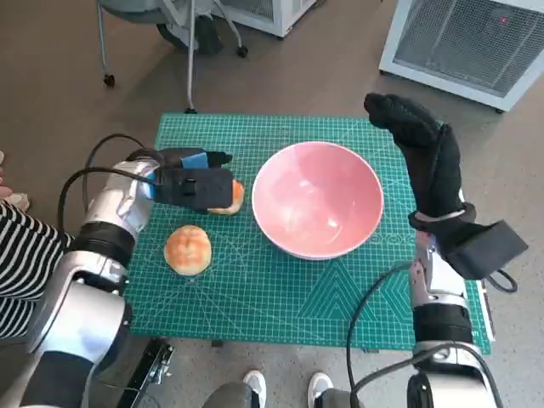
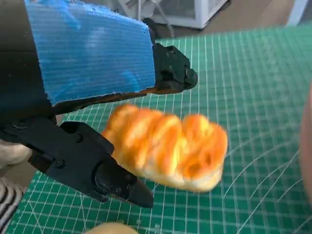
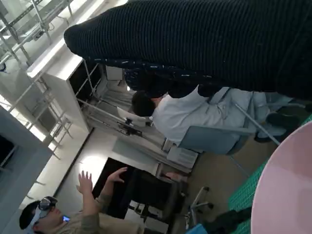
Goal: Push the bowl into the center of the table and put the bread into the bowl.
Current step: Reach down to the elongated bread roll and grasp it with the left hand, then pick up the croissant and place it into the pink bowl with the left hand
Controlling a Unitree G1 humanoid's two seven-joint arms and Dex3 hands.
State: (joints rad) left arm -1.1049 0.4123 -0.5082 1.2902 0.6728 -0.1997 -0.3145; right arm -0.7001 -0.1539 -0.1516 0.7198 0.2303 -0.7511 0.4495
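The pink bowl (image 1: 316, 200) stands near the middle of the green mat (image 1: 280, 297); its rim (image 3: 287, 190) shows in the right wrist view. A long glazed bread (image 2: 168, 151) lies on the mat just left of the bowl, mostly hidden under my left hand (image 1: 191, 183) in the head view, where only its end (image 1: 232, 197) peeks out. That hand's black fingers (image 2: 173, 78) are spread to either side of the bread without visibly clamping it. A round bun (image 1: 188, 248) lies nearer me. My gloved right hand (image 1: 421, 157) is raised beside the bowl's right rim, fingers stretched out, holding nothing.
A striped sleeve (image 1: 21, 255) of a person shows at the left edge, and shoes (image 1: 285, 387) at the table's near edge. A white appliance (image 1: 467, 42) and a chair leg (image 1: 106, 42) stand on the floor beyond. People (image 3: 161, 109) sit in the background.
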